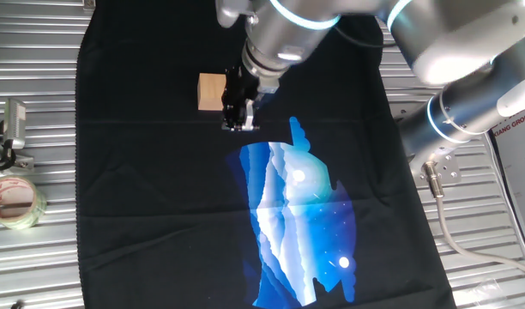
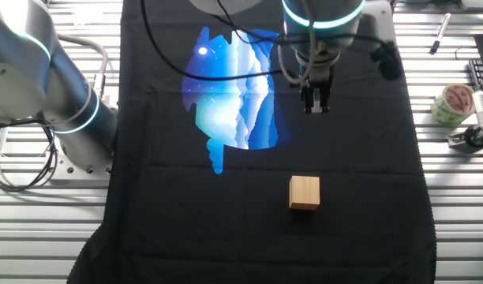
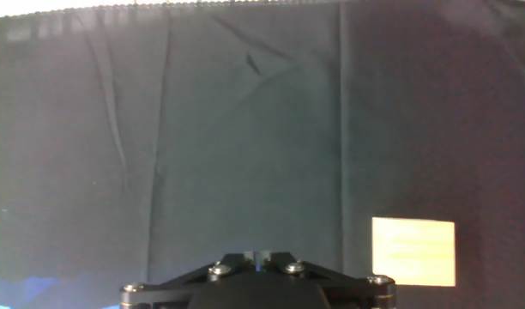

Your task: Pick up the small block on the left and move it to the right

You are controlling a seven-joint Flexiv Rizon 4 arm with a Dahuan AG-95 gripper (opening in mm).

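end effector (image 2: 316, 108): above black cloth (image 2: 352, 181), fingers pressed together, holding nothing | block (image 2: 304, 192): on cloth, apart from end effector

Slatted metal table (image 1: 48, 86): black cloth (image 1: 142, 172), tape roll (image 1: 14, 202).

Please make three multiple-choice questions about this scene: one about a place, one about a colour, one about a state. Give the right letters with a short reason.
1. Where does the small light tan wooden cube lie?
A. on the black cloth
B. on the bare metal table
C. between the fingers

2. What colour is the print on the cloth?
A. red
B. blue and white
C. green

3. The pincer is:
A. gripping the cube
B. holding nothing
C. holding the tape

Answers: 1 A, dark cloth surrounds the cube. 2 B, the print shows it. 3 B, the cube sits apart from it.
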